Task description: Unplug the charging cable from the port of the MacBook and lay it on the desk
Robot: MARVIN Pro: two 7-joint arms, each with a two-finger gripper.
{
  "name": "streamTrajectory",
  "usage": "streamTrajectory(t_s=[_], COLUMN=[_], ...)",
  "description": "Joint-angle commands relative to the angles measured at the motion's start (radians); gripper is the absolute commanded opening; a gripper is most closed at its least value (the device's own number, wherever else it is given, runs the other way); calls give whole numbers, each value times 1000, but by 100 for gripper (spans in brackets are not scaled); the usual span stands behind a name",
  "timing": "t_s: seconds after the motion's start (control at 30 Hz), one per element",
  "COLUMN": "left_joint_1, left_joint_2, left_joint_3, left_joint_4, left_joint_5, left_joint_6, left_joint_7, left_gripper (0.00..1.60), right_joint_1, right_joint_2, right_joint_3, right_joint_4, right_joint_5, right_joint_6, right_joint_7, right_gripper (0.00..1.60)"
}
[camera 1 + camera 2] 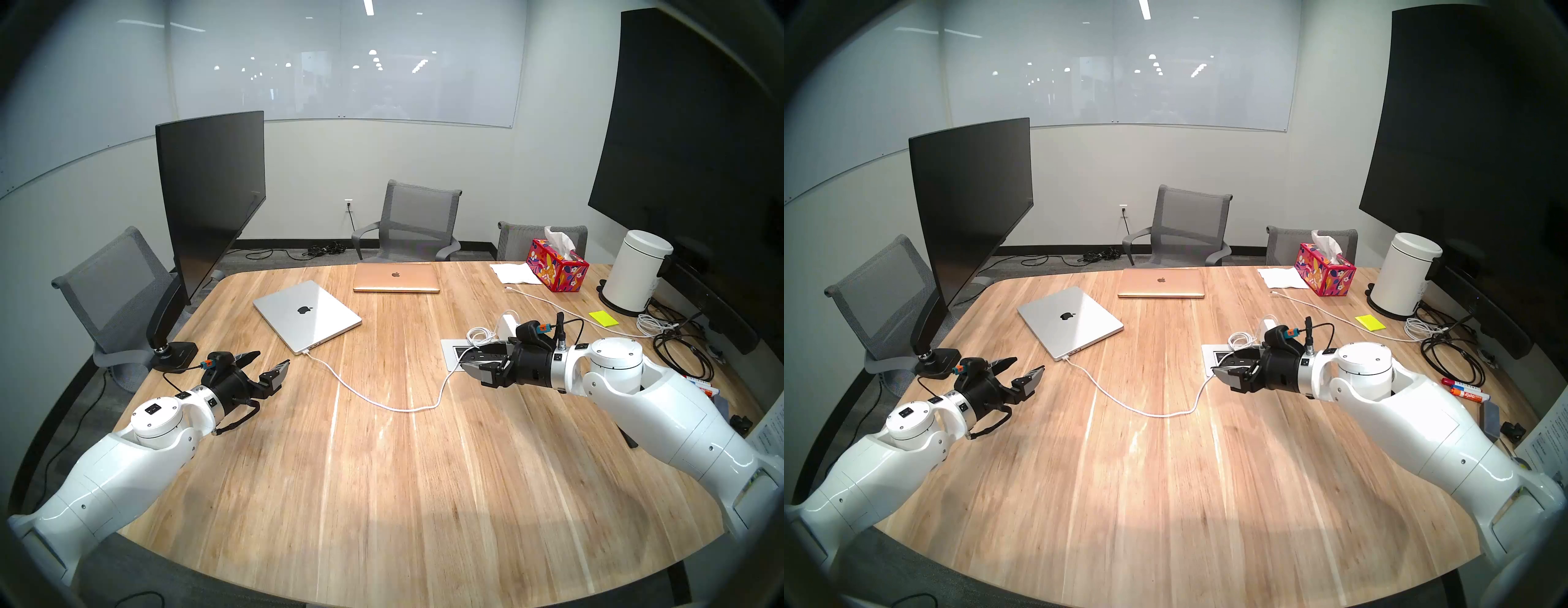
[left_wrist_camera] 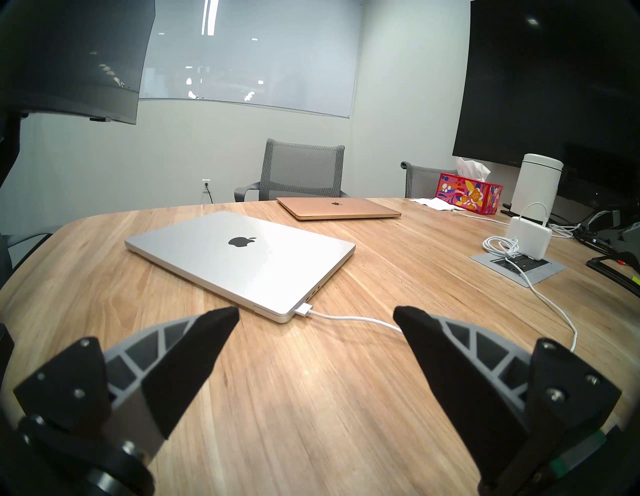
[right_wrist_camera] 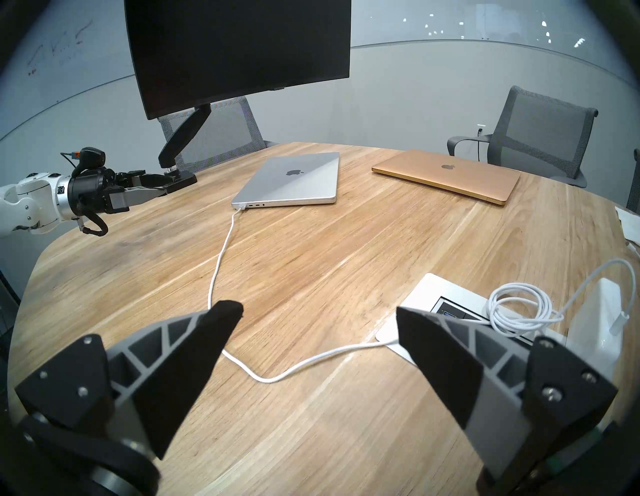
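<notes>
Nothing is done yet, operator: the charging cable [image 2: 349, 317] sits plugged into the near corner of the MacBook [image 2: 242, 256], its silvery connector [image 2: 304, 309] seated flush against the laptop's side. From there the white cord runs across the desk [image 1: 382, 488], sags in a loose curve toward you, then climbs back to the white power brick [image 2: 528, 237] standing at the inset outlet box [image 2: 540, 273], with slack coiled beside it.

Your left gripper [image 2: 317, 320] hangs just short of that plug with its fingers spread wide and nothing between them. In the left wrist view the connector lies almost dead centre in the gap, and the cord passes behind the fingertip on the view's right. Your right gripper [image 3: 320, 311] is spread too, empty, hovering above the desk near the outlet box, well apart from the laptop.

So the whole job is ahead of you. As I read it, the left arm is the one lined up for the pull: close in on the connector, pinch it, draw it straight out from the laptop's edge, then set it down on bare wood. Mind the rose-gold laptop [image 1: 396, 278] farther back; it has no cable and is not your target.
</notes>
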Motion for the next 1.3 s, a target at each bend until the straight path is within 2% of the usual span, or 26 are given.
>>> streamTrajectory(t_s=[0.0, 0.43, 0.83, 1.27], left_joint_1=[-5, -5, -7, -8], left_joint_2=[3, 5, 6, 8], left_joint_3=[-6, -4, -1, 1], left_joint_4=[-9, -9, -9, -9], left_joint_5=[0, -1, -3, -5], left_joint_6=[-5, -6, -6, -7], left_joint_7=[1, 2, 3, 4], left_gripper=[160, 160, 160, 160], right_joint_1=[6, 49, 155, 241], right_joint_2=[-1, 12, -93, -192], right_joint_3=[9, -28, -105, -162], right_joint_4=[-2, 6, 81, 138], right_joint_5=[6, -23, -120, -187], right_joint_6=[-5, 11, 58, 84], right_joint_7=[1, 130, 189, 247], right_gripper=[160, 160, 160, 160])
